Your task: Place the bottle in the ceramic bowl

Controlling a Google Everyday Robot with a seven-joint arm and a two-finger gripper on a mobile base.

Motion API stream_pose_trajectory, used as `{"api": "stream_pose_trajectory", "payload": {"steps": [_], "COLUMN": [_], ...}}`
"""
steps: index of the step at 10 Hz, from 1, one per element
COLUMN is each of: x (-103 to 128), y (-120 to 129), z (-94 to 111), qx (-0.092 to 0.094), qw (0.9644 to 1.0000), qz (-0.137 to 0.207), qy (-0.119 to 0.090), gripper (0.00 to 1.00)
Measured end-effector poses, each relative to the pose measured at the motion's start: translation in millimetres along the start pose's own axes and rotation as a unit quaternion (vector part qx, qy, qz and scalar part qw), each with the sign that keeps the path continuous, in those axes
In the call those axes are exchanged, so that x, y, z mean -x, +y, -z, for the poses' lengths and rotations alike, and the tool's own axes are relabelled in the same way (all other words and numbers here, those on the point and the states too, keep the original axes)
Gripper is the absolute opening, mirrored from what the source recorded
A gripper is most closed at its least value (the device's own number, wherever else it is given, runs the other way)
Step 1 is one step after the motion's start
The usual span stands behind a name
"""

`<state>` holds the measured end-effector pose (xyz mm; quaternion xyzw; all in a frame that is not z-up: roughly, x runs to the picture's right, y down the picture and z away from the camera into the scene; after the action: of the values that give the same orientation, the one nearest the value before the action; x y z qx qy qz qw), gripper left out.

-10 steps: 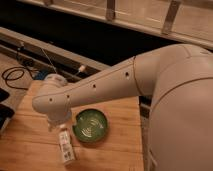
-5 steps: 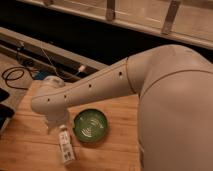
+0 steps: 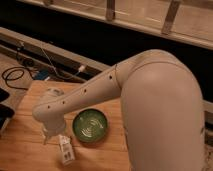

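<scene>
Over the last second the arm [image 3: 85, 92] has been swinging its big upper segment further into the right half of the frame while the wrist sinks slightly at the lower left. The bottle [image 3: 66, 150] and the bowl [image 3: 91, 125] are sitting where they sat before. This suggests the robot is still settling onto the bottle rather than carrying it, so the lift and the move to the bowl are probably still to come. The gripper [image 3: 52, 136] is hanging under the wrist at the lower left of the frame, pointing down at the wooden table [image 3: 25, 145]. It is sitting at the upper end of the bottle, though whether it is touching it or not cannot be told. It does not appear to be gripping the bottle yet, but whether it is spread or clenched cannot be told, as the wrist is hiding its working end. The bottle is lying on the table at the bottom of the frame, just below and left of the bowl and close to its rim but outside it. The green bowl is standing empty at the lower centre, and a few cables [image 3: 15, 75] are trailing off the table at the upper left.
</scene>
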<state>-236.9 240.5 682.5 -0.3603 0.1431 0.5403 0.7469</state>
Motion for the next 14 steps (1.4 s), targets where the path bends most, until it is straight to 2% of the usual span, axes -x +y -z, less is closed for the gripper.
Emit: {"api": "stream_pose_trajectory", "payload": {"steps": [1, 6, 8, 14], "x": [-4, -4, -4, -21], "y": [1, 0, -8, -46], "z": [-10, -12, -17, -11], "qx": [0.006, 0.008, 0.011, 0.018], "qw": [1.0, 0.9999, 0.9998, 0.9985], "qz": [0.0, -0.005, -0.012, -0.05], "qy": [0.005, 0.008, 0.011, 0.01], "gripper": [0.65, 0.65, 0.65, 0.65]}}
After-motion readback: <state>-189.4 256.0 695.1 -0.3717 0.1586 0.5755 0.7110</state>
